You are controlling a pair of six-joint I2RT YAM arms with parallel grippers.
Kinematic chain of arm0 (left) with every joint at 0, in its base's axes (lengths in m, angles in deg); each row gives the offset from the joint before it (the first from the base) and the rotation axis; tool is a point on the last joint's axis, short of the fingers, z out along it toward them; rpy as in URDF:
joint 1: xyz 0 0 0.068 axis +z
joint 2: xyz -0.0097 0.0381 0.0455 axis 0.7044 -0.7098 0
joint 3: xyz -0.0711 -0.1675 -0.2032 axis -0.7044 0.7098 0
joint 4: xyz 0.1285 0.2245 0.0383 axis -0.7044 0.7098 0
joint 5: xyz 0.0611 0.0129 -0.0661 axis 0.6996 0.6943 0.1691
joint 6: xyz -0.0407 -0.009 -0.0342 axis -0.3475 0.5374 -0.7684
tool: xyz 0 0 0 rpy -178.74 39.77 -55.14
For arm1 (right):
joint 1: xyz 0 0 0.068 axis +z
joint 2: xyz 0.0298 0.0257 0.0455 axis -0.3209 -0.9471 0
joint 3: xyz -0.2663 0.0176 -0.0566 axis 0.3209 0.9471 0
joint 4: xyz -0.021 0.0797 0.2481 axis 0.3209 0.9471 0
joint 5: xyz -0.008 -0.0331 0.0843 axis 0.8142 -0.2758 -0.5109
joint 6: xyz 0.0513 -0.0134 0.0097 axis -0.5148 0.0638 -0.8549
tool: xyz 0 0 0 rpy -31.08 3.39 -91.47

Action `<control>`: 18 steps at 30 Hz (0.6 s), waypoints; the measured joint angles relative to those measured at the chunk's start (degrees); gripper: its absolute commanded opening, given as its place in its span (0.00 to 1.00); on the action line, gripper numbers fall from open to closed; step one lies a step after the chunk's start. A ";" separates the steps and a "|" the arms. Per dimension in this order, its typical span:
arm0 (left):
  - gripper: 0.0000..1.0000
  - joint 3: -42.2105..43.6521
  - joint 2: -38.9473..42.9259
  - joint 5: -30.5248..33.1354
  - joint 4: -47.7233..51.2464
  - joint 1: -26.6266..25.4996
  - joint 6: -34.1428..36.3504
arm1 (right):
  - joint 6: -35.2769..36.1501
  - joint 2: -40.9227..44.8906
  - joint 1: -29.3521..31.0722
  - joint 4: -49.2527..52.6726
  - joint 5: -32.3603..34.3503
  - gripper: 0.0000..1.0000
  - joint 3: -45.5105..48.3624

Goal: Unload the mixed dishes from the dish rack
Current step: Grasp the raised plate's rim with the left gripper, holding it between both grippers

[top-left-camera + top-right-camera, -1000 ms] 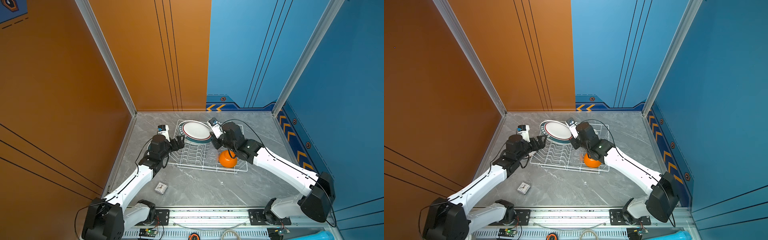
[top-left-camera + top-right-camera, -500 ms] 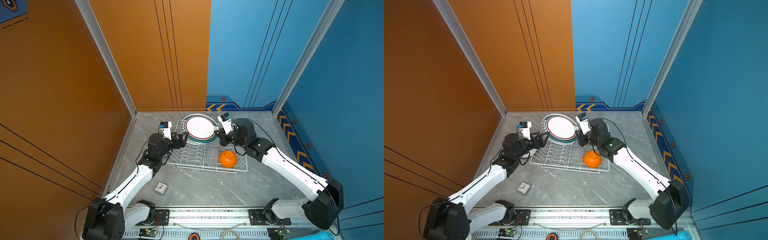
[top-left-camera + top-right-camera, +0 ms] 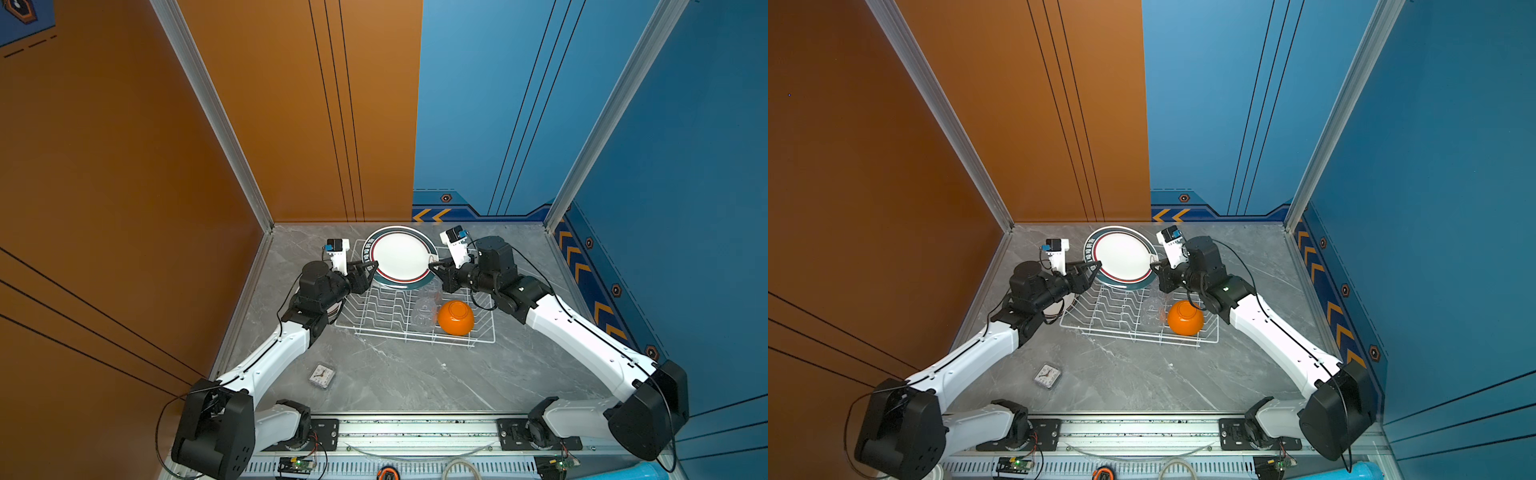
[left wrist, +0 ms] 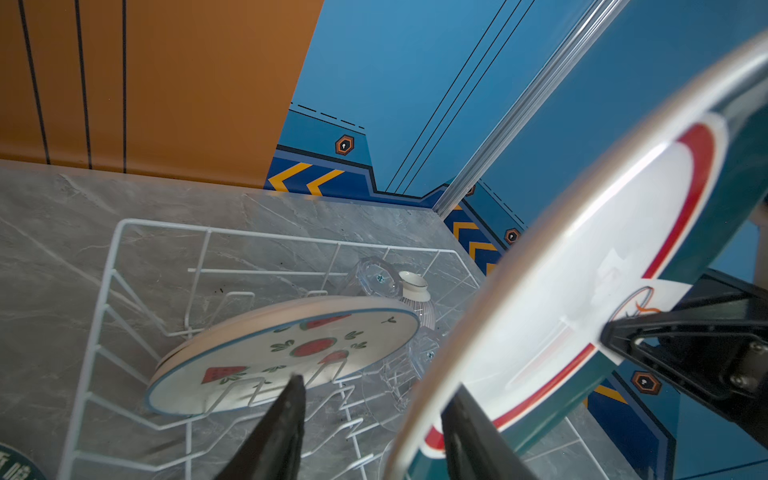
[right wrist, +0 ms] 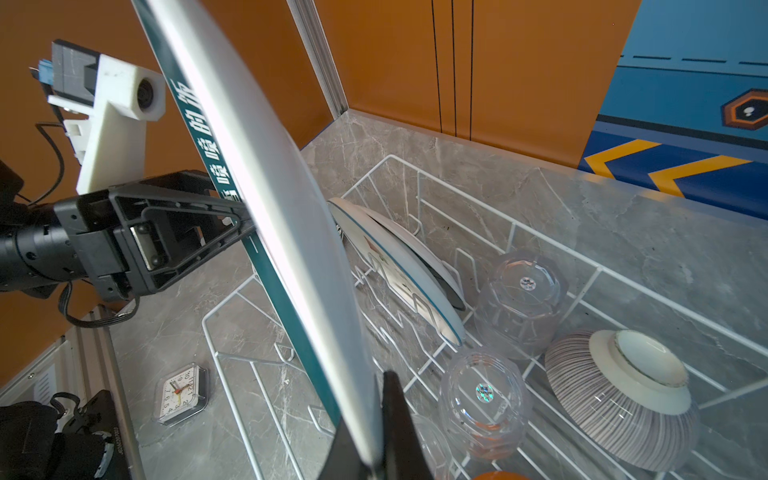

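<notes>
**Plate in the air: one hand has it, the other is at the rim**

The round white plate with the teal and red rim (image 3: 401, 255) is clear of the white wire dish rack (image 3: 1138, 335). It hangs on edge above the rack's far left end, its face tipped towards the front of the cell. The right gripper (image 3: 433, 262) has it, jaws pinched tight on the rim at the plate's right side.

The left gripper (image 4: 376, 384) is at the opposite edge, jaws about half open and straddling the rim. In the left wrist view one finger lies close against the plate's face and the other stands off its back with a gap. To my eye it grips nothing yet.

What counts is the line-up: the plate's width runs straight across from one hand to the other, and its left rim is already between the left jaws. I'd judge this a hand-over needing only a pinch, not a reach. The danger is the right hand letting go too soon.

Left in the rack are a round white plate with watermelon slices painted on it (image 4: 286, 353), leaning in the dividers, and three clear faceted glass tumblers (image 5: 521, 299), upside down. With them are a small white ribbed bowl (image 5: 623, 395) and a glossy orange bowl (image 3: 456, 318), both upturned. The small square clock (image 3: 322, 376) sits on the table, well apart.
</notes>
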 measured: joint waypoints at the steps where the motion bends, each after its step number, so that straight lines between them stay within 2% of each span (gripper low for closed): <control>1: 0.45 -0.13 -0.04 -0.15 -0.13 0.00 -0.02 | -0.26 -0.02 -0.11 -0.17 -0.35 0.00 0.00; 4: 0.40 -0.39 -0.24 -0.68 -0.92 0.00 -0.15 | -1.09 -0.04 -0.61 -0.52 -1.42 0.00 0.00; 8: 0.27 -0.72 -0.57 -1.31 -1.38 -0.02 -0.37 | -1.92 -0.66 -0.96 -1.03 -2.62 0.00 0.00; 10: 0.13 -1.09 -0.96 -1.75 -1.38 -0.02 -0.39 | -2.23 -1.07 -1.05 -1.36 -2.86 0.00 0.00; 12: 0.00 -1.16 -1.11 -4.85 -2.12 0.07 -0.63 | -3.63 -1.44 -2.23 -1.66 -2.45 0.02 0.00; 14: 0.00 -1.36 -0.98 -8.09 -3.15 0.07 -0.96 | -4.90 -1.66 -4.20 -2.08 -3.28 0.03 0.02; 18: 0.00 -1.53 -1.11 -8.13 -3.30 0.52 -1.70 | -5.55 -1.62 -4.28 -3.02 -5.25 0.04 0.04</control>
